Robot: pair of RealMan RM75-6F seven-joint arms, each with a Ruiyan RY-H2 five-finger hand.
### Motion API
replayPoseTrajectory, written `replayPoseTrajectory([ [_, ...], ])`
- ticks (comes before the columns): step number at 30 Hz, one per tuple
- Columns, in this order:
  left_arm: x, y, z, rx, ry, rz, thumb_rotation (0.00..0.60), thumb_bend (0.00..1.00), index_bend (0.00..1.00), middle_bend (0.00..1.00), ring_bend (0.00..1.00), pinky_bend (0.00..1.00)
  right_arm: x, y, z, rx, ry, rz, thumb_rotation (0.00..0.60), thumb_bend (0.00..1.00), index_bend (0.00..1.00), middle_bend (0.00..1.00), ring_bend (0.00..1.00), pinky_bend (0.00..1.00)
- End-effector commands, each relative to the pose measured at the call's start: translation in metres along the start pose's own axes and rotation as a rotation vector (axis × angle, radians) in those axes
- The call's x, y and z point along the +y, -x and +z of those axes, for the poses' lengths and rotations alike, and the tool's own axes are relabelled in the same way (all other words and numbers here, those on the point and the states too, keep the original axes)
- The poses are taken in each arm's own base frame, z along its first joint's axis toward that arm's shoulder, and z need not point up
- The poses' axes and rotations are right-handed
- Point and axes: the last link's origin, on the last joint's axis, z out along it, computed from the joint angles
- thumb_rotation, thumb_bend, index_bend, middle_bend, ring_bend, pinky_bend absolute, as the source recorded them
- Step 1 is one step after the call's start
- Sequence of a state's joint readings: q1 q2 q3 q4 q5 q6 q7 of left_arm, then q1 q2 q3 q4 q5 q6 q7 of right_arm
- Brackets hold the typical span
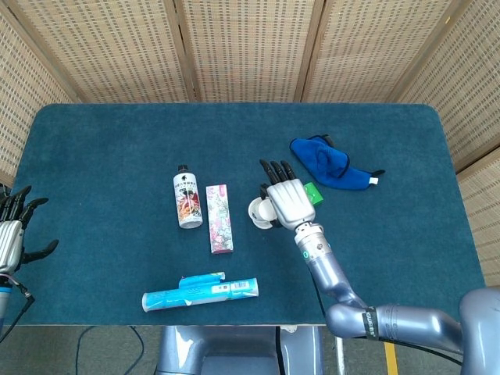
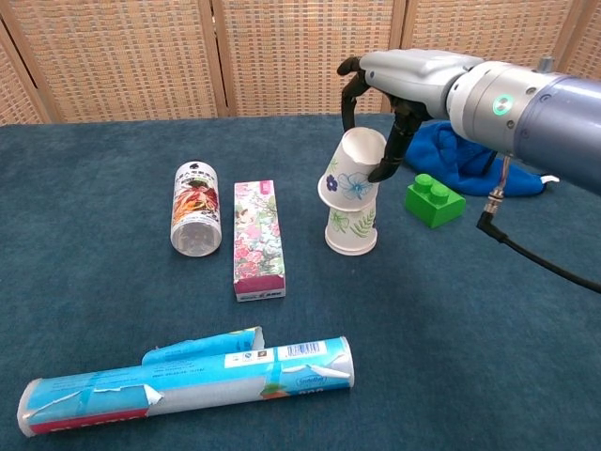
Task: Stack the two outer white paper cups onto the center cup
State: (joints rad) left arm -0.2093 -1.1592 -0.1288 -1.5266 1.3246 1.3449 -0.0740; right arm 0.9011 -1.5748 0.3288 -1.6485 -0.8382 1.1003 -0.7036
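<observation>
In the chest view a white paper cup with a floral print [image 2: 354, 177] hangs upside down and tilted, its rim over the base of another upside-down floral cup [image 2: 351, 229] standing on the blue table. My right hand [image 2: 377, 117] grips the tilted cup from the right, with fingers on both of its sides. From the head view my right hand [image 1: 291, 201] hides part of the cups; the rest shows at its left. My left hand [image 1: 14, 228] hovers at the table's left edge with fingers spread, holding nothing.
A small bottle [image 2: 195, 209] and a floral box [image 2: 256, 240] lie left of the cups. A blue-and-white tube pack [image 2: 188, 381] lies near the front edge. A green brick [image 2: 434, 200] and a blue cloth [image 2: 460, 150] sit just right of the cups.
</observation>
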Motion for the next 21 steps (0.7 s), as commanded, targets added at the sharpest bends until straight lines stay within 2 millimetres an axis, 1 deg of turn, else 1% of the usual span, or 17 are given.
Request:
replayPoseTrajectory([
  [1,-0.001,0.000,0.001,0.000,-0.007,-0.001,0.600,0.25,0.19,0.00,0.00,0.00,-0.001,0.002,0.005,-0.006,0.002,-0.009,0.600,0.08,0.54,0.09,0.00,0.07],
  [4,-0.002,0.001,0.002,-0.005,-0.010,-0.002,0.600,0.25,0.19,0.00,0.00,0.00,0.000,0.005,0.007,-0.013,0.008,-0.018,0.600,0.08,0.53,0.08,0.00,0.07],
  [5,-0.003,0.002,0.002,-0.011,-0.012,0.000,0.600,0.25,0.19,0.00,0.00,0.00,0.002,0.008,0.008,-0.024,0.014,-0.030,0.600,0.08,0.51,0.08,0.00,0.07],
  [7,-0.003,0.003,0.003,-0.016,-0.013,0.001,0.600,0.25,0.19,0.00,0.00,0.00,0.004,0.011,0.009,-0.040,0.023,-0.045,0.600,0.08,0.45,0.05,0.00,0.07],
  [9,-0.003,0.003,0.003,-0.018,-0.013,0.001,0.600,0.25,0.19,0.00,0.00,0.00,0.004,0.012,0.009,-0.047,0.031,-0.045,0.600,0.08,0.37,0.03,0.00,0.07],
  [11,-0.003,0.004,0.003,-0.018,-0.013,0.003,0.600,0.25,0.19,0.00,0.00,0.00,0.005,0.012,0.008,-0.047,0.034,-0.045,0.600,0.08,0.33,0.02,0.00,0.07],
  [15,-0.003,0.003,0.004,-0.016,-0.015,0.002,0.600,0.25,0.19,0.00,0.00,0.00,0.009,0.013,0.006,-0.049,0.042,-0.056,0.600,0.08,0.30,0.01,0.00,0.07],
  [19,-0.003,0.003,0.003,-0.012,-0.013,0.004,0.600,0.25,0.19,0.00,0.00,0.00,0.022,0.012,-0.011,-0.044,0.052,-0.079,0.600,0.08,0.29,0.00,0.00,0.06],
  [21,-0.002,0.004,0.002,-0.010,-0.010,0.006,0.600,0.25,0.18,0.00,0.00,0.00,0.035,0.013,-0.027,-0.045,0.061,-0.090,0.600,0.08,0.26,0.00,0.00,0.04],
])
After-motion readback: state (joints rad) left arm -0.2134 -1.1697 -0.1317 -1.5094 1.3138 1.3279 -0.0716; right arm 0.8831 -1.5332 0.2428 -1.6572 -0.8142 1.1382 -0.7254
